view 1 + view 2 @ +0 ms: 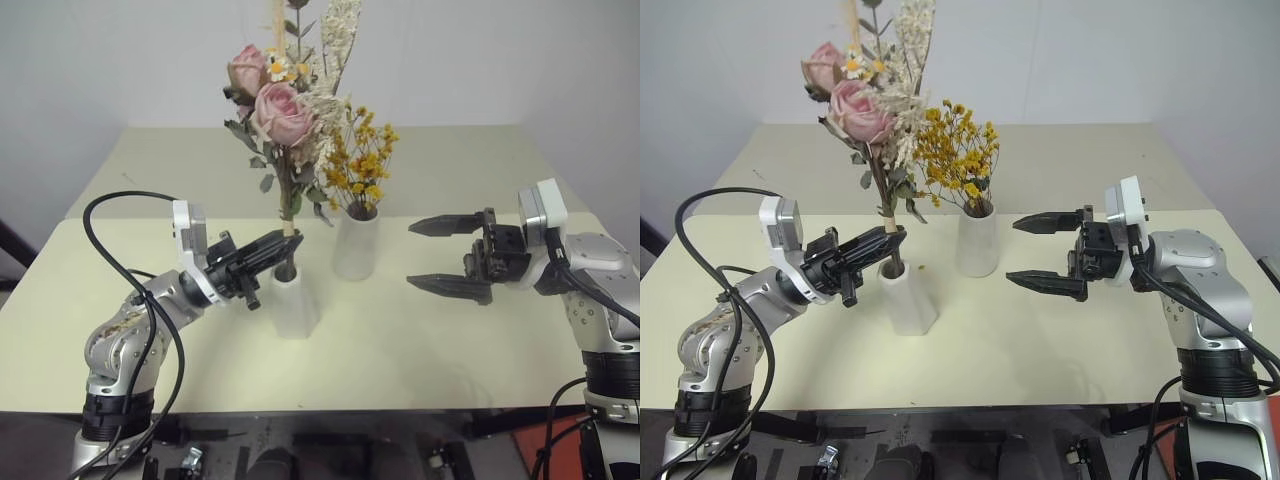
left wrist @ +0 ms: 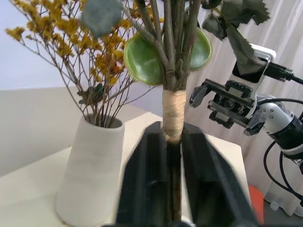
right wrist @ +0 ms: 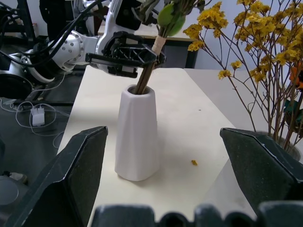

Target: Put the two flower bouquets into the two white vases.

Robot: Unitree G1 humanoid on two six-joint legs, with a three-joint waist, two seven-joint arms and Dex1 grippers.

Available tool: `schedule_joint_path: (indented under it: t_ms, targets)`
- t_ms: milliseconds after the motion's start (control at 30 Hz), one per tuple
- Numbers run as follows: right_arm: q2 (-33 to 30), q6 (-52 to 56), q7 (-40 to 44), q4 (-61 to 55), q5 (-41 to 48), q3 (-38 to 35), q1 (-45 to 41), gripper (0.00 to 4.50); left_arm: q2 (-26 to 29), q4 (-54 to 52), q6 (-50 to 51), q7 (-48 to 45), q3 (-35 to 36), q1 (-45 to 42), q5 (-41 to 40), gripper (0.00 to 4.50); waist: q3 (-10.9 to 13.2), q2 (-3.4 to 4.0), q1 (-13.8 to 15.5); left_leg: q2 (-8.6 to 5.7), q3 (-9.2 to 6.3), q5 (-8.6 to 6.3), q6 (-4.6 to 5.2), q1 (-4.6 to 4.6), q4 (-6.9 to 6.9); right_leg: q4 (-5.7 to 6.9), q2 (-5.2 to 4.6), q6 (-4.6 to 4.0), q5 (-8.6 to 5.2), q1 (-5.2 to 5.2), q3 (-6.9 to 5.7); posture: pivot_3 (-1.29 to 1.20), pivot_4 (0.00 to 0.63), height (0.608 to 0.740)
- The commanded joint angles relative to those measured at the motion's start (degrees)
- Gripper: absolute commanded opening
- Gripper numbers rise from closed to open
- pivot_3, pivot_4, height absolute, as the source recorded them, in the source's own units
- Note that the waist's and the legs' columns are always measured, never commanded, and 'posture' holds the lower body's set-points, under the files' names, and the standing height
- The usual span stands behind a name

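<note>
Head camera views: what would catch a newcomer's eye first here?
The pink rose bouquet towers at the table's centre, its tied stems down in the faceted white vase, with the left gripper around the stems just above the vase mouth. Just behind stands the yellow bouquet in the smooth white vase. To the right, the right gripper hangs wide open and empty, pointing toward the vases.

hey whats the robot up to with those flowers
It is putting flowers into vases on a pale table. The yellow bouquet already stands in the taller white vase. The left gripper has its fingers around the tied stems of the rose bouquet, whose stem ends are down in the neck of the shorter faceted vase. The right gripper hangs open beside the vases, holding nothing.
</note>
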Motion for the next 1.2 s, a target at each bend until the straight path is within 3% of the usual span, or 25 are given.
schedule_joint_path:
  t_ms: [33,300,767,1000,1200]
  targets:
    - [-0.3,-1.1,-0.1,-1.7,1.0,-1.6,-0.3,4.50,1.0,-2.2,0.1,-0.2,0.6,-0.2,-1.0,1.94,0.0,0.00,0.0,0.00,0.00,0.00,0.00,0.00,0.00,0.00,0.00,0.00,0.00,0.00,0.00,0.00,0.150,0.740]
    - [-0.2,-1.0,-0.4,-2.1,1.1,-1.5,0.0,4.50,3.5,-5.8,1.1,0.3,3.2,2.3,-3.6,4.48,0.0,0.00,-0.1,0.02,0.00,0.00,0.00,0.00,-0.01,-0.01,0.00,0.00,0.00,-0.01,0.00,0.00,0.150,0.740]
    - [0.8,-1.5,-0.4,-1.3,0.7,-0.9,-0.2,4.50,7.6,-12.5,1.7,2.0,8.1,12.5,-9.1,4.48,0.0,0.00,0.0,0.03,0.01,-0.01,0.02,0.05,-0.02,-0.01,0.00,0.00,0.00,0.03,0.01,0.00,0.150,0.740]
    - [0.1,-1.9,-0.1,-0.9,0.3,-1.7,0.5,4.50,15.2,-12.2,-1.6,-3.2,14.5,22.2,-3.3,4.48,0.0,0.01,-0.1,0.07,0.04,-0.01,0.02,0.08,-0.06,-0.01,0.06,-0.02,-0.01,0.01,0.03,0.00,0.150,0.740]
    - [-0.8,-2.3,0.3,0.4,-0.1,-2.2,1.0,4.50,21.2,-6.9,-5.7,-9.9,19.3,24.4,1.6,4.48,0.0,0.02,0.0,0.06,0.07,-0.02,0.03,0.09,-0.06,-0.03,0.06,-0.03,-0.02,0.06,0.00,0.00,0.150,0.740]
